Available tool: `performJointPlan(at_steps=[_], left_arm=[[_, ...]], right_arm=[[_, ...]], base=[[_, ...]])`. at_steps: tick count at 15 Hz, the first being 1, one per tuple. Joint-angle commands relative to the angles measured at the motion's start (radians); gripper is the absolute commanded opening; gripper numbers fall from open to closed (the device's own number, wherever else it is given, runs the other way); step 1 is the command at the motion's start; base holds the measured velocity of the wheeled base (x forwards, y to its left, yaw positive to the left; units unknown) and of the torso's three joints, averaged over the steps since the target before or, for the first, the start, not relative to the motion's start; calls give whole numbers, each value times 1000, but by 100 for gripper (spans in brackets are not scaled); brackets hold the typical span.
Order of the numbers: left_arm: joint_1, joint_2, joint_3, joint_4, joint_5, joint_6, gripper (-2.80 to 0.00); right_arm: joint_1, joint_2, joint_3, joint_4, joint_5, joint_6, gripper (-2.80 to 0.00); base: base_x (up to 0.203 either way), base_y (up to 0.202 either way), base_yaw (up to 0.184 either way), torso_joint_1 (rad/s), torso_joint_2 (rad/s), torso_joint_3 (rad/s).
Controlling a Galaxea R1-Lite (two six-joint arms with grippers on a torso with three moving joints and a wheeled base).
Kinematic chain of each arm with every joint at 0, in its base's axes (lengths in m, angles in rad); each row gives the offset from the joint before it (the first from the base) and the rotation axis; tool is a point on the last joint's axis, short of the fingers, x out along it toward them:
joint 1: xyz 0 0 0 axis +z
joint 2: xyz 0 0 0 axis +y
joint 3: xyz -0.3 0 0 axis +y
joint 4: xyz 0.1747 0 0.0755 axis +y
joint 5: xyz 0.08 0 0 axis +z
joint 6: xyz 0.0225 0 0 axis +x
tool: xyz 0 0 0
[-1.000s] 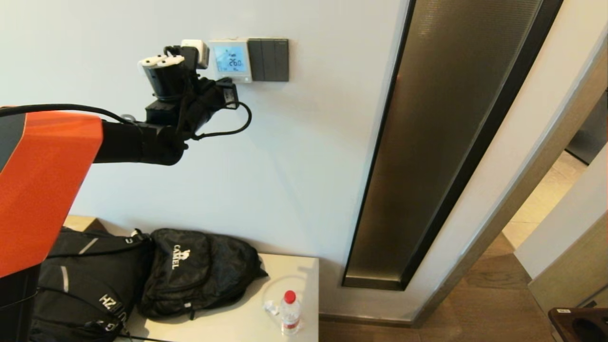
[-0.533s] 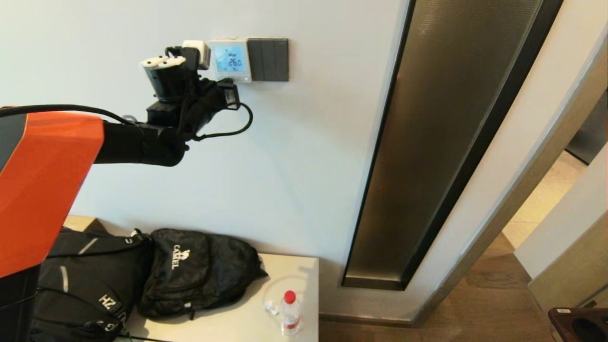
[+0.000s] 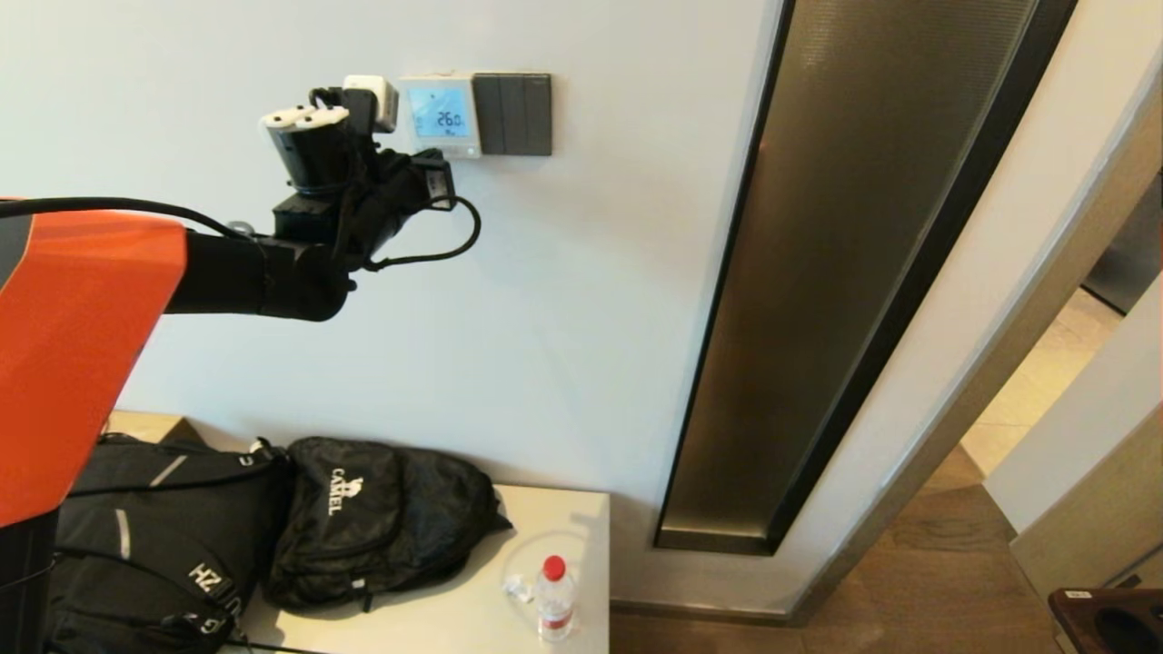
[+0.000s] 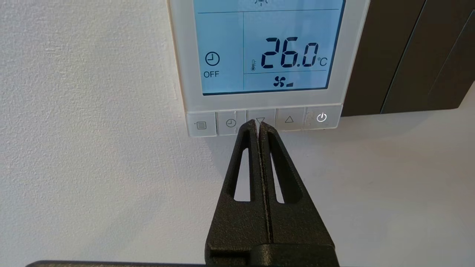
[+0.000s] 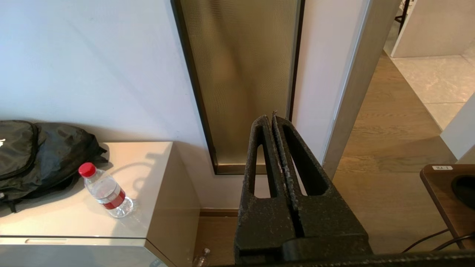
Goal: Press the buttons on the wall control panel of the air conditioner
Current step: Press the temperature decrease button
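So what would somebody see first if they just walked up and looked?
Probably the lit blue screen of the air conditioner's wall control panel, showing 26.0 °C, high on the wall beside a dark switch plate. Next, the left gripper, fingers shut, pointing at the down-arrow in the buttons along its lower edge.

Bright, even daylight; soft shadows on wall; frames sharp

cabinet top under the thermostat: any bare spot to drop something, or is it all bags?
Left part is crowded: two black backpacks cover it. Free patch: the cabinet top at its right end, bordered by the backpacks, the wall and the water bottle near the front edge. A smaller bare strip lies in front of the backpacks, left of the bottle. The left gripper is up at the thermostat.
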Motion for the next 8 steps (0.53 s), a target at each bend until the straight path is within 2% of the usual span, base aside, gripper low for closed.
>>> performJointPlan(at_steps=[1, 8], left_arm=[[-1, 2, -9, 3, 0, 0, -280], [-1, 44, -49, 16, -3, 0, -280]], right_arm=[[0, 0, 2, -2, 0, 0, -280], [0, 0, 2, -2, 0, 0, -280]], base=[[0, 0, 0, 0, 0, 0], [0, 0, 0, 0, 0, 0]])
